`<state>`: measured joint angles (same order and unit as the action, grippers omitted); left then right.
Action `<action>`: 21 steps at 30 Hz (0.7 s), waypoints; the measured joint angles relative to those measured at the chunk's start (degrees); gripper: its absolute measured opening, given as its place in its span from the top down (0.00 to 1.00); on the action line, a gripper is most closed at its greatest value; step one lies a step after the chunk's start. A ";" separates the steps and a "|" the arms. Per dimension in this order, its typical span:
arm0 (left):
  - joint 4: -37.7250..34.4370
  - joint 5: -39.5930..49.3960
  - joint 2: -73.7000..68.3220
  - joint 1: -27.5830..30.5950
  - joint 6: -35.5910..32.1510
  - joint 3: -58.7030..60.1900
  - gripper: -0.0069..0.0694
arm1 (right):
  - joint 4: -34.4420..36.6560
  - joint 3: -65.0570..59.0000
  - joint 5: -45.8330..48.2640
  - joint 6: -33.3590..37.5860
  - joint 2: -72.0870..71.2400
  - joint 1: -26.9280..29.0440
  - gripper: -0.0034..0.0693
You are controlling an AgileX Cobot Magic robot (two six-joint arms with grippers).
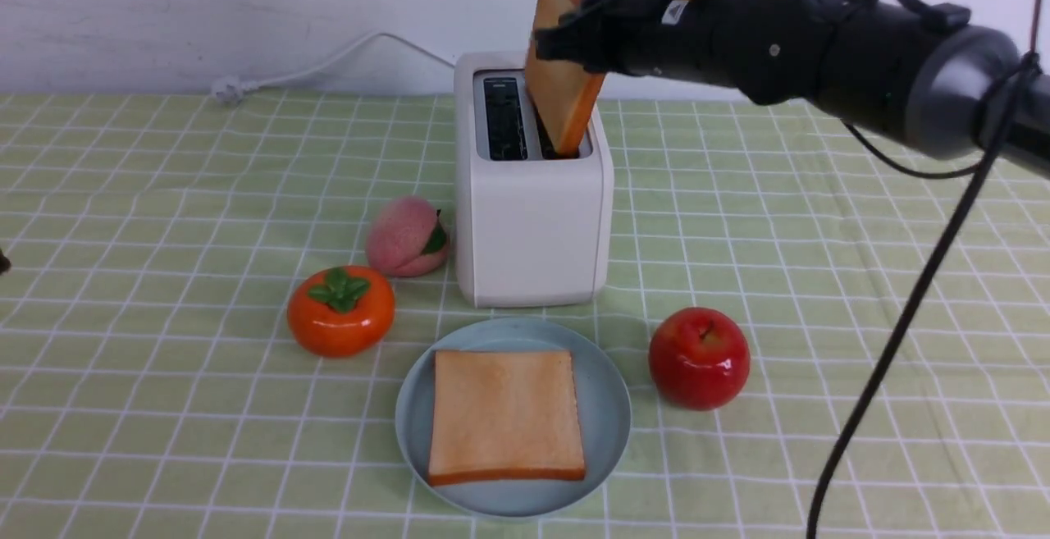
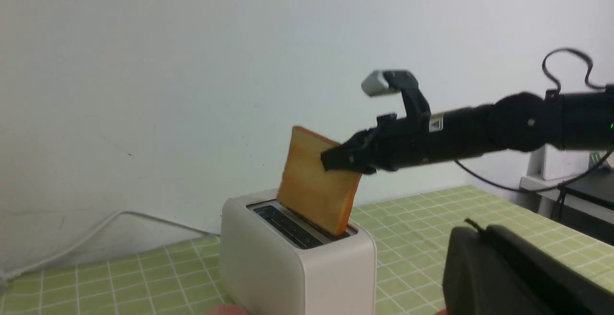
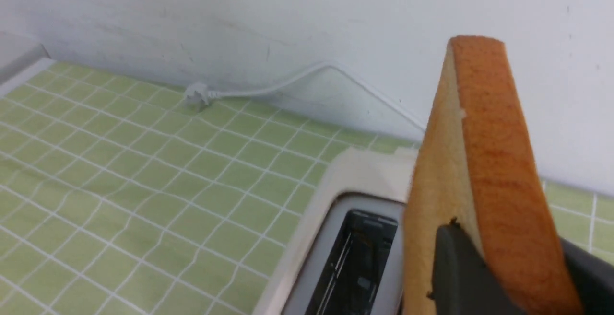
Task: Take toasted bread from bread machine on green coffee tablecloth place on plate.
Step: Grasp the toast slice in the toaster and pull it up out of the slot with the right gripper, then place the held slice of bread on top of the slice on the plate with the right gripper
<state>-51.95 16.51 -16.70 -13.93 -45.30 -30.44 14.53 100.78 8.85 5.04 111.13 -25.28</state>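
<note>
Right pincer [image 1: 566, 40] is clamped on a square golden-tan slice of toast with orange-brown crust [image 1: 559, 92], upper centre of the front view. The slice hangs tilted, its lower corner down in the right-hand slot of the boxy cream-white toaster [image 1: 533, 227]. Lower centre, a second matching slice [image 1: 506, 414] lies flat on the round pale blue plate [image 1: 611, 408], just in front of the toaster. Left pincer [image 2: 484, 252] is a dark shape at the lower right of its own wrist view, jaws together.

The worktop wears a light yellow-green cloth gridded with thin white lines [image 1: 820, 235], slightly rippled. On it sit a pink peach [image 1: 406, 237] just left of the toaster, an orange persimmon [image 1: 340, 311] left of the plate, and a glossy red apple [image 1: 699, 357] to the plate's right. Behind runs a plain white wall [image 1: 246, 6], and the white power cord [image 1: 328, 63] trails along its foot to a plug lying at upper left.
</note>
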 joint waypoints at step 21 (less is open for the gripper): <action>0.37 5.93 0.00 0.00 0.05 7.13 0.92 | 6.24 -0.66 62.34 5.44 -25.20 0.07 0.77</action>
<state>-51.58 22.45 -16.70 -13.93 -45.25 -23.31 20.77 100.12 71.19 10.49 85.93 -25.21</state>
